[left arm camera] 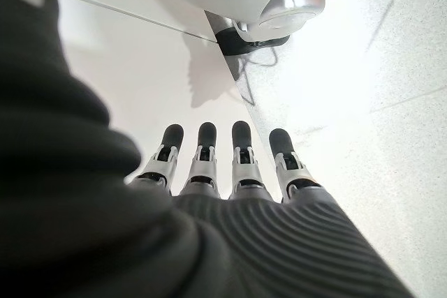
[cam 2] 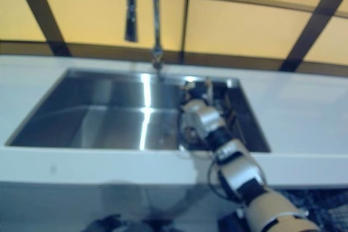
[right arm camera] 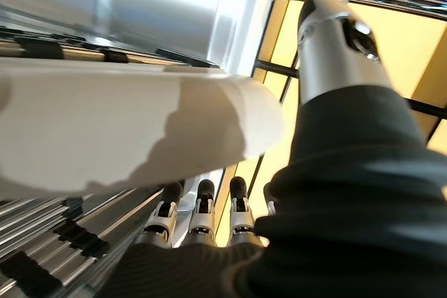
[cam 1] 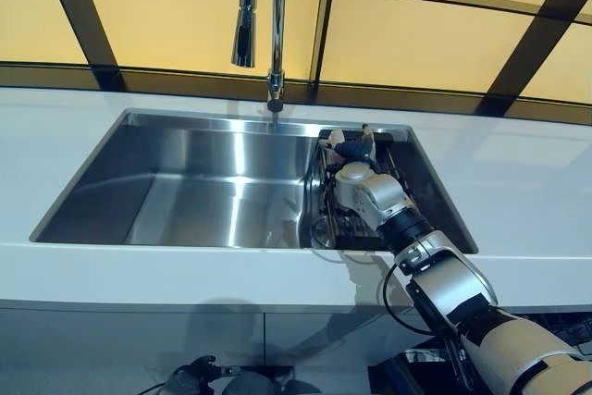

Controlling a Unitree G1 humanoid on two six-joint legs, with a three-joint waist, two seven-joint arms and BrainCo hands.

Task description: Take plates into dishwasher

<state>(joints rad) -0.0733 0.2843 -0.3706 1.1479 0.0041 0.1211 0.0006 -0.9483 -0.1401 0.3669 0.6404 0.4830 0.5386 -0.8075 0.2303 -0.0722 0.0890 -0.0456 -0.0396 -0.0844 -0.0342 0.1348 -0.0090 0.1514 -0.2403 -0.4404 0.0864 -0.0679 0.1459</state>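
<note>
The robot's right hand [cam 1: 354,166] reaches down into the right end of a steel sink [cam 1: 185,193] set in a white counter [cam 1: 518,182], where a dark dish rack [cam 1: 326,228] stands against the sink's right wall. A tall chrome faucet [cam 1: 250,16] rises from the counter's back edge behind the sink.

From the head views the plate cannot be made out. Only the right wrist view shows it: a white plate [right arm camera: 105,130] close before the hand, its broad face spanning the frame with its rim [right arm camera: 269,127] near the thumb [right arm camera: 328,40]. The fingers [right arm camera: 201,204] lie straight beneath the plate, above the rack's bars; whether thumb and fingers actually clamp it cannot be told.

The left hand [left arm camera: 230,172] hangs low beside the cabinet front, fingers straight and holding nothing, shown clearly only by its own wrist view.
</note>
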